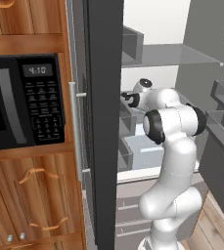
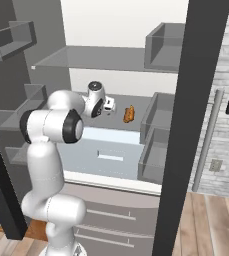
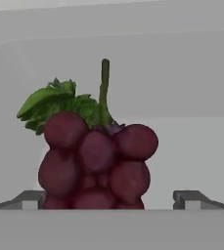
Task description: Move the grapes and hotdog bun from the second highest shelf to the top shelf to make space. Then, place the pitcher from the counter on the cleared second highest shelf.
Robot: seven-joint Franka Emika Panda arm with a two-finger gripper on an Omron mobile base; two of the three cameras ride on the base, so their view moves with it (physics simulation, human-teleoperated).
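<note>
Open fridge interior, pale back wall, with door bins at both sides. Top shelf [image 2: 101, 59]: thin translucent plate, bare along its front edge. Second highest shelf [image 2: 141, 107] below it, carrying the hotdog bun [image 2: 129, 114] toward the right and, judged from the hand view, the grapes. White arm reaching in at that level, hand pointed toward the back wall. Gripper [image 3: 108, 199] with jaws spread wide and holding nothing; finger tips low at either side of the hand view.

Grapes [image 3: 96, 161]: dark red cluster with green leaf and upright stem, close ahead, lying between the two tips but nearer the left one, the right tip well apart from the berries.

Risks, as judgement: off-centre closure likely to push the cluster sideways instead of clamping it; rounded berries liable to slip or roll out of a shallow pinch; lift toward the top shelf liable to catch its front edge.

Hidden or unclear: grapes masked by the hand in the right base view and by the fridge door in the left one; contact between left tip and berries impossible to settle; base of the cluster cut off in the hand view.
</note>
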